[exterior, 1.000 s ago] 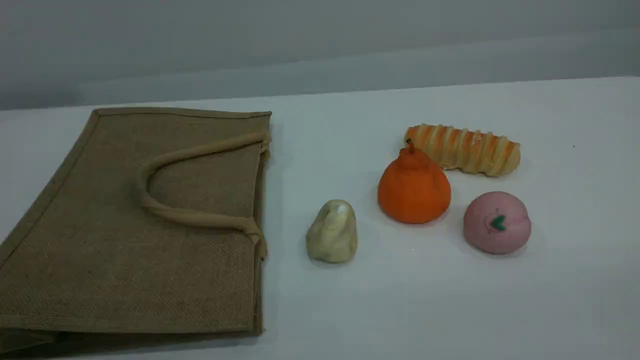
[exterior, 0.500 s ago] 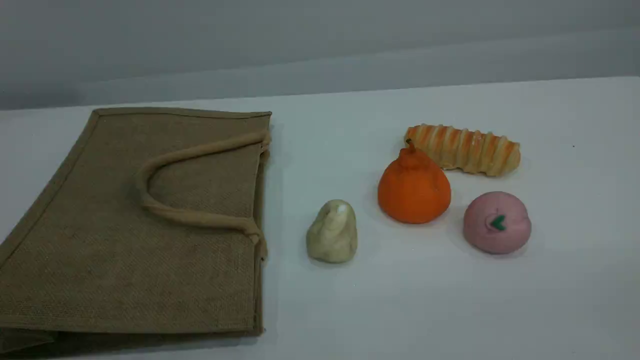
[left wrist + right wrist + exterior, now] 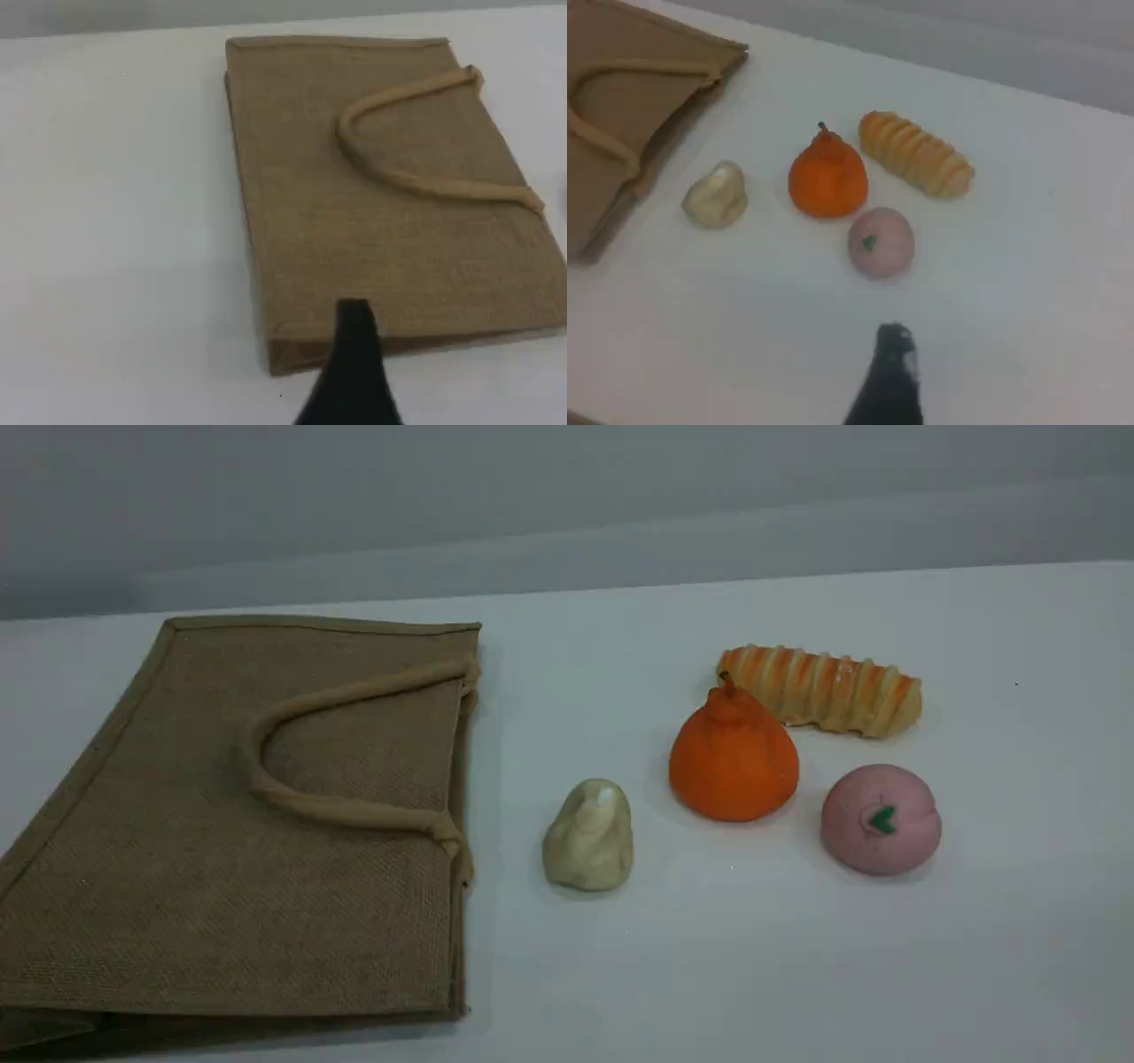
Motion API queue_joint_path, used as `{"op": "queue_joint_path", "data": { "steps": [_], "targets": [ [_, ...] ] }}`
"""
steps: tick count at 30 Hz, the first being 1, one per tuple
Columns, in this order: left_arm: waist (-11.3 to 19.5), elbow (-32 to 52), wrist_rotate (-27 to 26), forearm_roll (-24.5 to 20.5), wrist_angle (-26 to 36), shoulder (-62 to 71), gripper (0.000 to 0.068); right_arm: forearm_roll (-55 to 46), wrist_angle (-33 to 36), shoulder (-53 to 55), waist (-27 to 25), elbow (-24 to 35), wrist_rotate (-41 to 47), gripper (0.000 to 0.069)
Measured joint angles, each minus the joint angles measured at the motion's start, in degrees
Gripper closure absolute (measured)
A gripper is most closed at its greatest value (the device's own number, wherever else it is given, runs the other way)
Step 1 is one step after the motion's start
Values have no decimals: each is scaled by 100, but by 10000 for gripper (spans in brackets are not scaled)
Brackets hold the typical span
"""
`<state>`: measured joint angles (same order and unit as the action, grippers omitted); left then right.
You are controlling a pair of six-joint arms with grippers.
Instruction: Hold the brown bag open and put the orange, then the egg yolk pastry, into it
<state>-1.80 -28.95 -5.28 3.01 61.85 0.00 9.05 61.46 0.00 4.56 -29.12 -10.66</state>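
The brown bag (image 3: 266, 850) lies flat and closed on the left of the white table, its mouth edge facing right and a loop handle (image 3: 345, 808) resting on top. To the right of the mouth sits the egg yolk pastry (image 3: 589, 837), and the orange (image 3: 733, 762) stands upright beyond it. No arm shows in the scene view. My left gripper (image 3: 354, 312) hovers high, short of the bag's (image 3: 372, 195) near edge, holding nothing. Equally empty, my right gripper (image 3: 893, 341) hangs above bare table, short of the orange (image 3: 827, 181) and the pastry (image 3: 716, 197). Only one dark fingertip of each shows.
A long orange-striped twisted bread (image 3: 819, 689) lies just behind the orange, nearly touching it. A pink round bun (image 3: 880, 820) with a green leaf mark sits to the orange's right. A grey wall runs along the table's far edge.
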Motion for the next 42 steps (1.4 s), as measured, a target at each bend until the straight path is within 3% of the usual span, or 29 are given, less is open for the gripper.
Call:
{"op": "queue_joint_path", "data": {
  "steps": [9, 17, 23, 29, 36, 42],
  "targets": [
    [0, 0, 18, 0, 0, 0, 162, 7, 0, 0, 0, 0, 85, 122],
    [0, -338, 778, -419, -285, 610, 162, -166, -342, 191, 0, -302, 730, 122],
    [0, -1134, 778, -731, -397, 1810, 162, -172, -539, 1108, 0, -1015, 737, 122],
    [-12, -1917, 778, -633, -928, 3216, 162, -169, -1088, 2393, 0, -1838, 745, 122],
    [-12, -2452, 760, -585, -1530, 4778, 162, -169, -1192, 3943, 0, -2827, 740, 122],
    [-12, -2980, 753, -567, -1612, 6015, 162, -156, -1272, 5017, 0, -3314, 719, 122]
  ]
}}
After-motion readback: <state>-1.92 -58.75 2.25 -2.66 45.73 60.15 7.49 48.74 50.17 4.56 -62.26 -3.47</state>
